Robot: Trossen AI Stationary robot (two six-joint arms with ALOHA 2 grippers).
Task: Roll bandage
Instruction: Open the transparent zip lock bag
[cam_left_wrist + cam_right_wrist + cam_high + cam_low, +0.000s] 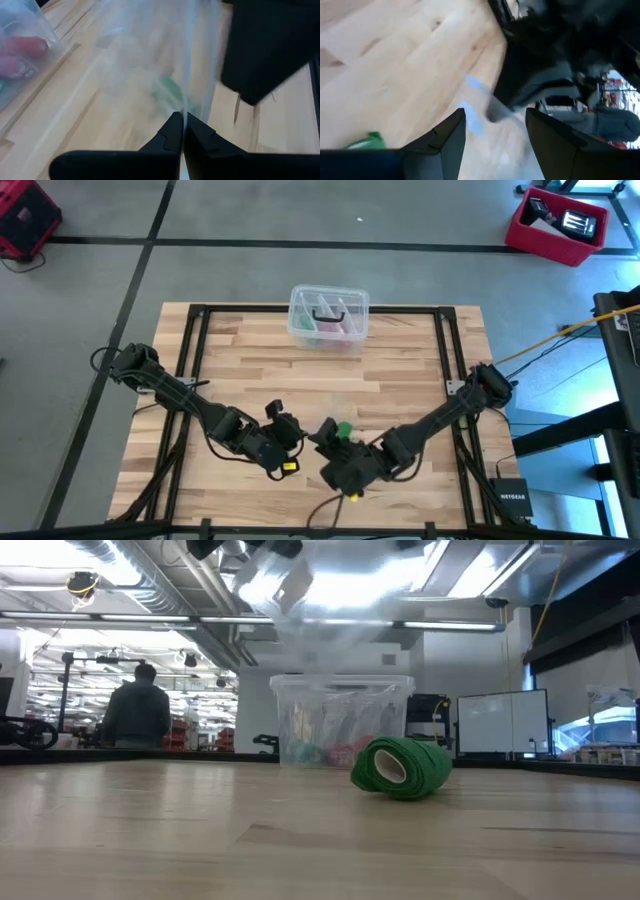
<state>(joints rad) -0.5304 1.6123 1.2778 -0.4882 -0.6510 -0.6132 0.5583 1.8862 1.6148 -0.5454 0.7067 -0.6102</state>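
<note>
The bright green elastic fabric bandage (402,768), wound into a short cylinder, lies on its side on the pale wooden plank surface (400,370) near the middle, held by neither arm. The left claw (181,131) is pinched fully together and empty just beside the roll, and the right claw (495,131) stands half open, holding nothing. A clear plastic box (328,315) sits at the middle of the back edge.

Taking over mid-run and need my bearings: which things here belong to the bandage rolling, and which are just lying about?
Part of the job:
- green bandage, rolled, lying on the table
- left gripper, fingers shut
- right gripper, fingers open, empty

Just lying about:
- clear plastic box at the table's far edge
- red bin on the floor
</note>
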